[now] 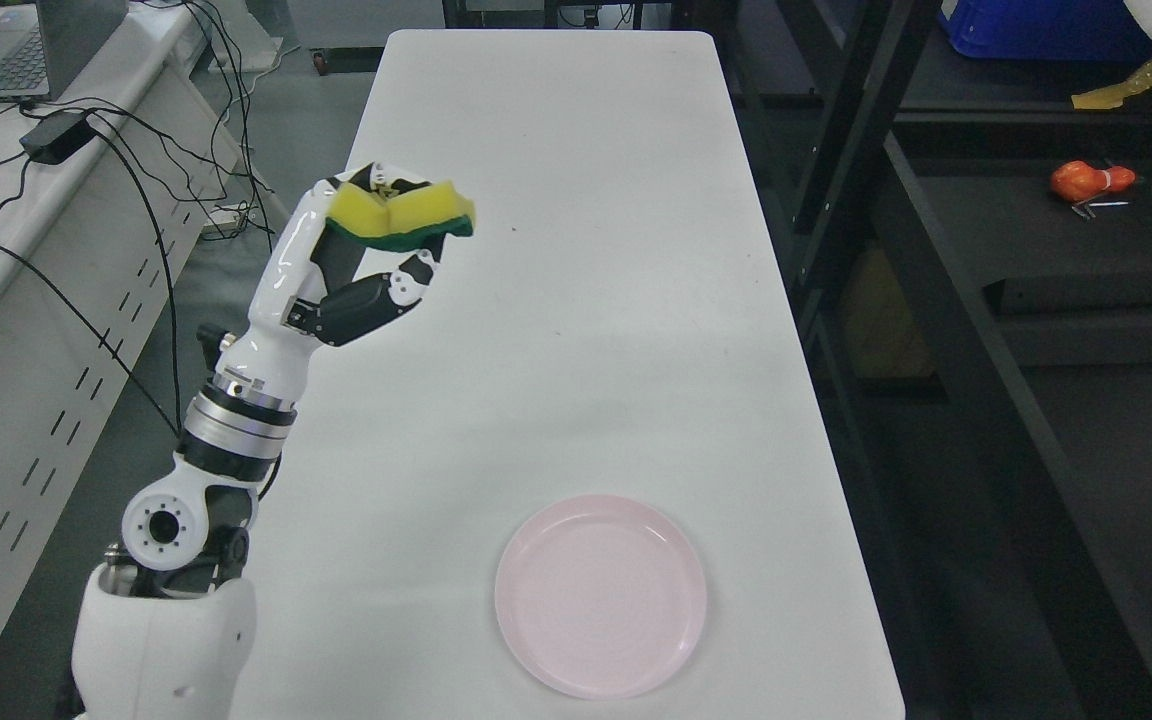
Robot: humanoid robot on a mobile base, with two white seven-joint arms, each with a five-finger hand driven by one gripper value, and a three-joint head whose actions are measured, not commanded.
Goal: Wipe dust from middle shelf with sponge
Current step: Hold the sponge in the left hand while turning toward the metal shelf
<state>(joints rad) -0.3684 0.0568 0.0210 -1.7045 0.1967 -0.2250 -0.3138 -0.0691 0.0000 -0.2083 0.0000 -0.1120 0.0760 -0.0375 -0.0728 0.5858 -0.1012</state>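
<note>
My left hand [391, 235] is raised above the left side of the white table [576, 300] and is shut on a yellow sponge with a green scouring face [401, 212]. The fingers press the sponge from above and the thumb [414, 275] curls below it. The sponge is bent in the grip and held clear of the table top. A dark metal shelf rack [1036, 230] stands to the right of the table, apart from the hand. My right arm does not show.
A pink plate [601, 595] lies near the table's front edge. An orange object [1091, 180] lies on a rack shelf at the right, a blue bin [1036, 25] above it. A laptop, power brick [56, 135] and cables sit on the left desk.
</note>
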